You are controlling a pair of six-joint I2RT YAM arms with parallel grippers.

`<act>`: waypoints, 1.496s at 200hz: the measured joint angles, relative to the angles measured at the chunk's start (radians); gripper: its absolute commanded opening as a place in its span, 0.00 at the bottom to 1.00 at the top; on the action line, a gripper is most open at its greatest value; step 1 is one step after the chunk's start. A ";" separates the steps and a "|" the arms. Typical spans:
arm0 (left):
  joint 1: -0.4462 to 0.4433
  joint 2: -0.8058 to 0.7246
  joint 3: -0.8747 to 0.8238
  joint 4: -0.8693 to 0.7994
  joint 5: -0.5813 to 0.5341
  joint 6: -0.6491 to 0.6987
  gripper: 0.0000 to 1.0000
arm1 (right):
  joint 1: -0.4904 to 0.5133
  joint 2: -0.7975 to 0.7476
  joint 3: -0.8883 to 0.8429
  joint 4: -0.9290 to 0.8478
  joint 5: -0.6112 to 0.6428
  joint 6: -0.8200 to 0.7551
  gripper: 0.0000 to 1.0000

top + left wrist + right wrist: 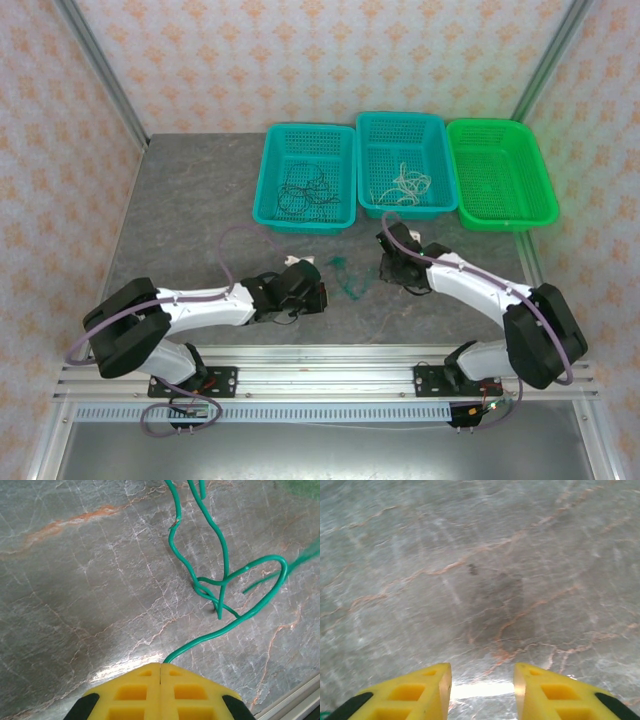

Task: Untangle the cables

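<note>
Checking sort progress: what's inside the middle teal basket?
Middle teal basket holds a loose tangle of whitish cables on its mesh floor. The near wall hides a floor strip, so more wire there can't be ruled out.

Two teal baskets (300, 140), green basket (500, 170), marbled table (190, 220)

Green cable (226, 555) — thin, knotted loops on the tabletop (90, 580)

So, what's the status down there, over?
Left gripper shut on green cable. Right gripper open above table. Black cables in left basket, whitish cables in middle basket. Nothing blocking.
</note>
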 measured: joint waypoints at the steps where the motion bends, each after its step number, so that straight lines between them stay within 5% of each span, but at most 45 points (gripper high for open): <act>1: 0.000 0.001 0.000 0.000 0.000 0.000 0.00 | 0.002 0.000 0.002 -0.001 0.000 -0.002 0.34; 44: 0.000 0.000 -0.021 -0.005 -0.006 0.000 0.00 | 0.034 0.011 0.035 0.002 -0.033 -0.059 0.47; 97: 0.000 0.000 -0.024 -0.020 -0.016 0.000 0.00 | 0.047 0.009 -0.076 0.212 -0.267 0.084 0.69; 120: 0.000 0.000 -0.024 -0.021 -0.016 0.000 0.00 | 0.052 0.010 -0.151 0.318 -0.328 0.168 0.69; 168: 0.000 -0.003 -0.024 -0.033 -0.023 0.000 0.00 | 0.058 -0.004 -0.148 0.335 -0.321 0.219 0.46; 220: 0.000 -0.016 -0.024 -0.036 -0.035 0.000 0.00 | 0.061 -0.272 -0.155 0.259 -0.208 0.285 0.54; 271: 0.000 0.014 -0.020 -0.035 -0.034 0.001 0.00 | 0.113 -0.159 -0.141 0.301 -0.222 0.320 0.70; 283: 0.000 0.014 -0.018 -0.036 -0.034 0.000 0.00 | 0.116 -0.096 -0.116 0.296 -0.222 0.317 0.61; 299: 0.000 0.013 -0.016 -0.036 -0.034 0.000 0.00 | 0.115 -0.017 -0.077 0.293 -0.216 0.314 0.29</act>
